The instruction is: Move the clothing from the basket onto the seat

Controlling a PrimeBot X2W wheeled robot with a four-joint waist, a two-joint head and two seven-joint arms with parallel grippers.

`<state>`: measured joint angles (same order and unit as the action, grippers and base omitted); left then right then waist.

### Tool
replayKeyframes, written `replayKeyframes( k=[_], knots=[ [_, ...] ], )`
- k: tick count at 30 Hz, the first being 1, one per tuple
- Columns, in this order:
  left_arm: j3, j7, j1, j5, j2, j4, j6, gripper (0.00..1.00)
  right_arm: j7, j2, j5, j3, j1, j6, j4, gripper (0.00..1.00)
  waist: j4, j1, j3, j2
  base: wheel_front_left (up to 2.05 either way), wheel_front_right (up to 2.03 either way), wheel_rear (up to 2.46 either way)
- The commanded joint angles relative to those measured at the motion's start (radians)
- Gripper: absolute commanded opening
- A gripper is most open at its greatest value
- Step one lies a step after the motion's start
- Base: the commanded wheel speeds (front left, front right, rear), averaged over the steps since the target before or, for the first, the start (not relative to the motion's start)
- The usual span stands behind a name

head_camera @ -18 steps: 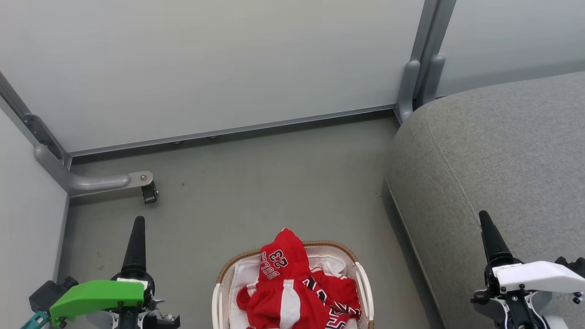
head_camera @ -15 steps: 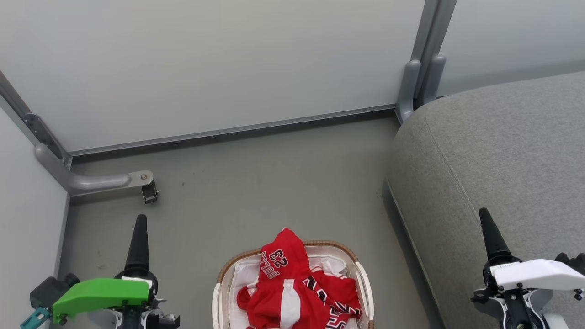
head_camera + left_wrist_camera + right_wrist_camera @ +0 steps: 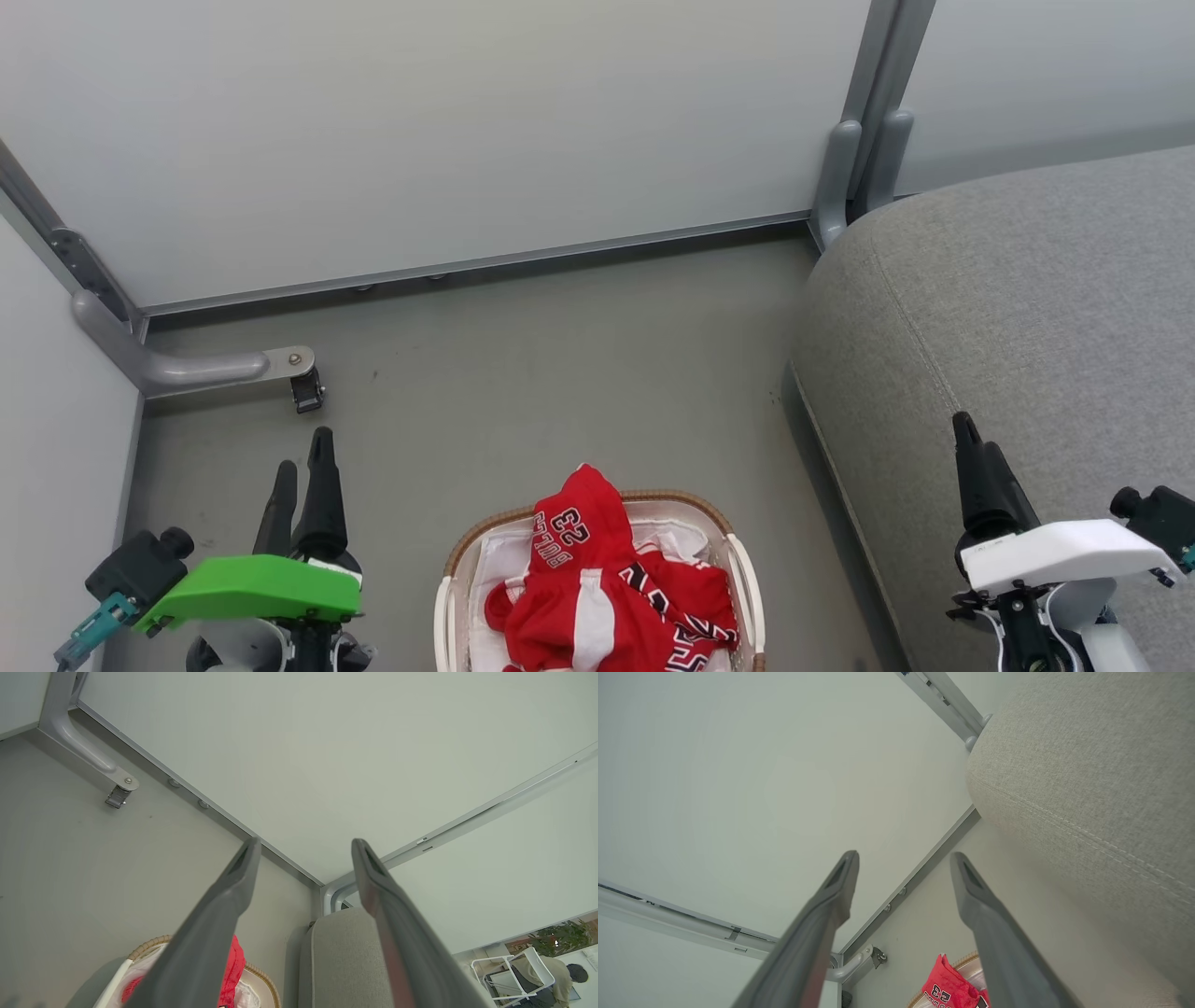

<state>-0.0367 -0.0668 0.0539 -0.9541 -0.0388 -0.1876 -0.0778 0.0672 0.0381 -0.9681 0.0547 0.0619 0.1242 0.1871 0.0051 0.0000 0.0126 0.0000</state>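
The clothing, a red jersey and shorts with white trim and a number 23, lies heaped in the basket at the bottom middle of the head view. The grey seat fills the right side. My left gripper hovers open and empty over the floor left of the basket. My right gripper hovers open and empty over the seat's front edge. Past my left gripper I see clothing, basket rim and seat. Past my right gripper I see clothing and seat.
Pale wall panels close the far side and the left. A metal bracket with a small caster juts from the left corner onto the grey floor. A grey post stands at the seat's far corner. A person and a white chair are far off.
Both wrists have turned, so each gripper now shows two fingers instead of one. The left gripper has shifted right and up; the right gripper has shifted left. Basket and clothing have not moved.
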Motion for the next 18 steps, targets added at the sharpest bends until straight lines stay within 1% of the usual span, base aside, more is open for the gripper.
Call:
replayKeyframes(
  k=[1,11,18],
  knots=[
    [-0.005,-0.012,0.006,0.042,-0.007,0.016,0.007,1.0,0.011,0.007,0.054,-0.012,0.007,0.005,-0.018,1.0,0.0,0.0,0.0,0.0,0.0,0.0,0.0],
    [-0.024,-0.043,-0.012,0.204,-0.008,-0.001,0.016,1.0,0.043,0.008,0.191,-0.04,-0.001,0.006,-0.011,1.0,0.003,0.0,-0.001,0.0,0.0,0.0,0.0],
    [-0.032,-0.063,-0.017,0.278,-0.009,-0.017,0.02,1.0,0.062,0.009,0.283,-0.057,-0.002,0.006,-0.006,1.0,0.004,0.0,-0.001,0.0,0.0,0.0,0.0]
  ],
)
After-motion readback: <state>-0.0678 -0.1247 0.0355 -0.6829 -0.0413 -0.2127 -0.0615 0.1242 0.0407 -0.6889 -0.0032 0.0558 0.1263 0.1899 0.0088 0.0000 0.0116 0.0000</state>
